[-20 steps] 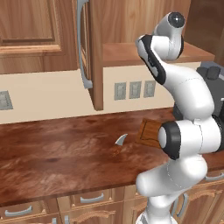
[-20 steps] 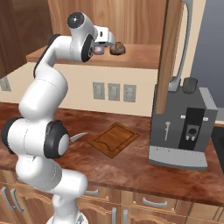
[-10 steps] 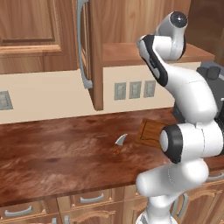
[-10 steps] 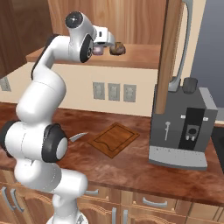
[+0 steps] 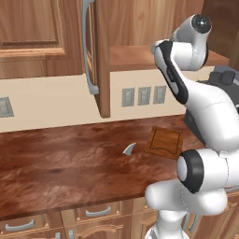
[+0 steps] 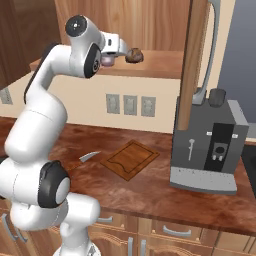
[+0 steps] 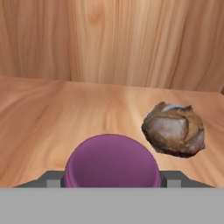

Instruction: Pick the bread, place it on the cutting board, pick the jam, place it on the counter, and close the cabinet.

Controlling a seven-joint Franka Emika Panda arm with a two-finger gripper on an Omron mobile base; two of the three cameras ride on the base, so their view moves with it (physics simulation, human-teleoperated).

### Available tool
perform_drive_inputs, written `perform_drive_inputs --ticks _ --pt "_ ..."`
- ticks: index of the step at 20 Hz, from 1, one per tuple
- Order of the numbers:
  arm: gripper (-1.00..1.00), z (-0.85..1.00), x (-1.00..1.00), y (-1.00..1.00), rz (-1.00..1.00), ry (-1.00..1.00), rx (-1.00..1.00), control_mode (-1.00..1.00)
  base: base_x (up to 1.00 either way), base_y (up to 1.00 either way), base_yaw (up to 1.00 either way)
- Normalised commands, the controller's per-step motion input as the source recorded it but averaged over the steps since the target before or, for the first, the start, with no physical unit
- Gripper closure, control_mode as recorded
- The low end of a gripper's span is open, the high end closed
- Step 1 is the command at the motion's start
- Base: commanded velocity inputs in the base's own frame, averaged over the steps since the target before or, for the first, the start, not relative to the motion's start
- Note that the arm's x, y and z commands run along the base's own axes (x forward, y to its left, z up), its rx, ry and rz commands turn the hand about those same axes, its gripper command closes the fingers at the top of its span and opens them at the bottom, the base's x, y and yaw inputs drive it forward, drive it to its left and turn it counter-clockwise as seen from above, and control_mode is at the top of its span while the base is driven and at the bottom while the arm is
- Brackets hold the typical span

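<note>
The bread (image 7: 175, 129), a brown-grey lump, lies on the light wooden shelf (image 7: 43, 122) ahead and to the right of my gripper (image 7: 111, 179). The jam (image 7: 111, 159) shows its purple top low in the hand view, between my fingertips. From the right base view my gripper (image 6: 122, 50) reaches into the open cabinet (image 6: 199, 50). There the bread (image 6: 134, 55) lies just past it, and the jam (image 6: 107, 59) is held in the hand. The gripper is closed on the jam. The cutting board (image 6: 129, 159) lies bare on the dark counter (image 6: 150, 190).
A curved knife (image 6: 89, 156) lies on the counter left of the board. A grey coffee machine (image 6: 212, 145) stands to the right, under the open cabinet door with its long bar handle. The other open door (image 5: 100, 56) hangs left of the shelf.
The arm's top joint has drifted slightly to the right in the left base view. The hand is drawing back from the shelf with the jam; the bread has not moved.
</note>
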Motion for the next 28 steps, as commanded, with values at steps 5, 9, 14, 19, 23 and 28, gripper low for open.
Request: perform_drive_inputs --ticks 5,9,14,19,23,28 --pt "1.00 0.00 -0.62 0.00 0.00 0.00 0.00 -1.00 0.00 0.00 0.00" --pt "1.00 0.00 -0.66 0.00 0.00 0.00 0.00 -1.00 0.00 0.00 0.00" --pt "1.00 0.00 -0.56 0.00 0.00 0.03 0.00 -1.00 0.00 0.00 0.00" --pt "1.00 -0.12 -0.47 0.01 0.00 0.05 0.00 -1.00 0.00 0.00 0.00" --pt "1.00 -0.25 -0.40 0.09 0.00 0.06 0.00 -1.00 0.00 0.00 0.00" --pt "1.00 -0.41 -0.27 0.17 0.00 0.03 0.00 -1.00 0.00 0.00 0.00"
